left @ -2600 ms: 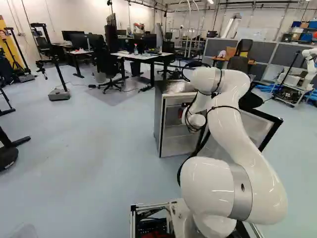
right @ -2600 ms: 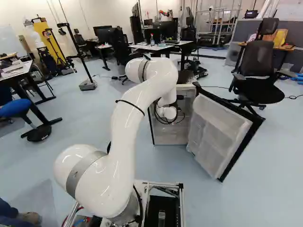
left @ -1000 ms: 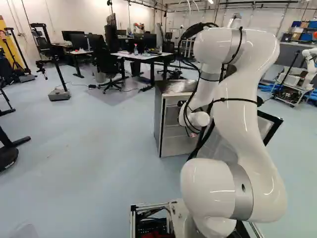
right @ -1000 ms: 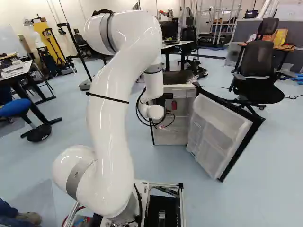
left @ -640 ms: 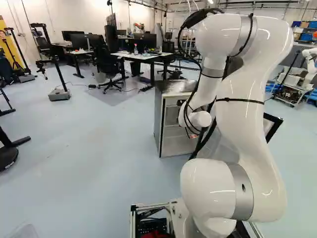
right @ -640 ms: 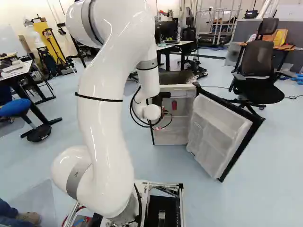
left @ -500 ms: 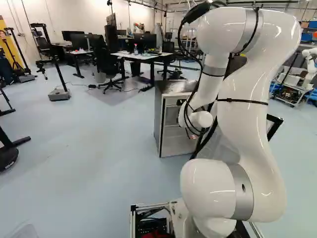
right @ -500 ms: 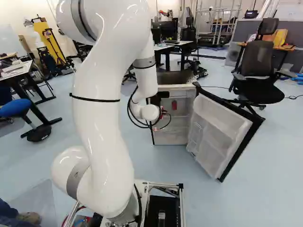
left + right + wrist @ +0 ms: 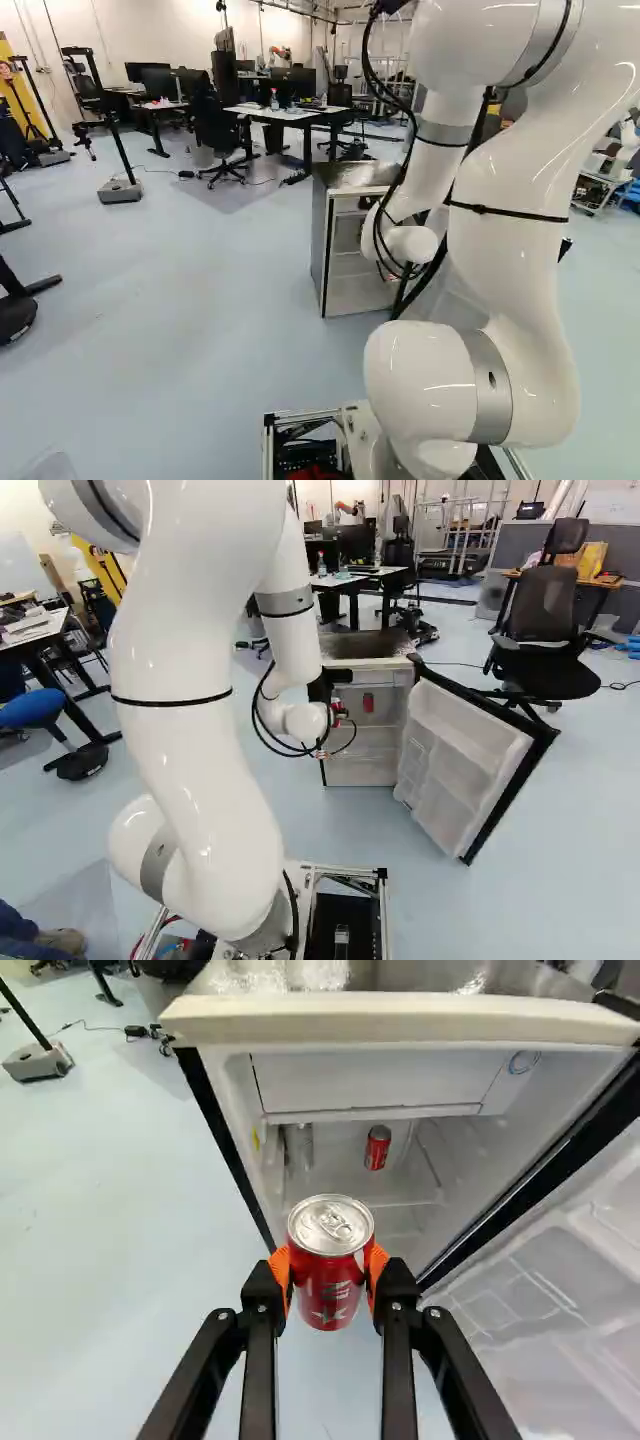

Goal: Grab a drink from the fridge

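- Far left of the right base view, a desk (image 9: 38, 627) with papers on its top.
- Just beside it, a stool (image 9: 34, 708) with a blue seat.
- Next comes the white arm (image 9: 200, 750), rising from the joint at the foot of the view, bending high up and coming down to its wrist near the front of the fridge.
- At its end, the black gripper (image 9: 338, 711) is closed on a red drink can (image 9: 328, 1275). The wrist view shows an orange pad pressed to each of two opposite sides of the can, which has its silver lid and ring tab showing. The fridge lies ahead of it.
- Behind the arm, a desk (image 9: 345, 581) with a spray bottle (image 9: 321, 566) on top.
- The fridge (image 9: 375, 664) stands upright, its front open. Inside, below the white flap (image 9: 375, 1082), a second red can (image 9: 377, 1148) stands upright, apart from the held one. Something clear is near it, too faint to name.
- The fridge door (image 9: 465, 745) is swung wide, shelves facing out.
- Further right, a black office chair (image 9: 545, 610), and behind it a table (image 9: 607, 581) with a yellow bag (image 9: 592, 559).
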Available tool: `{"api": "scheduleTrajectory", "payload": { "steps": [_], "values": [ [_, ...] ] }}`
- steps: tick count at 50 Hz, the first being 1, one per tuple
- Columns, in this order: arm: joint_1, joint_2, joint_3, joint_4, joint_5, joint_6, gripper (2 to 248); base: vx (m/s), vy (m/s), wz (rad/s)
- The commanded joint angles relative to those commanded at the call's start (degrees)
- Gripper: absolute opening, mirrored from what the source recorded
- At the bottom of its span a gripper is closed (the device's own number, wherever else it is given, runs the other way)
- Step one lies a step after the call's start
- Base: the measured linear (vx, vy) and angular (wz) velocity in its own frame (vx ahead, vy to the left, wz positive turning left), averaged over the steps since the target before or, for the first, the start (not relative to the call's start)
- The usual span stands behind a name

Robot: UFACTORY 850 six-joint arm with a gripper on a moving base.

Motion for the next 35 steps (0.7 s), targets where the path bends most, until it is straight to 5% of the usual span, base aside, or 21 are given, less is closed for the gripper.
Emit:
{"api": "scheduleTrajectory", "payload": {
  "steps": [35],
  "values": [
    [0.20, 6.14, 1.15, 3.69, 1.31, 0.00, 96, 0.000, 0.000, 0.000]
  ]
}}
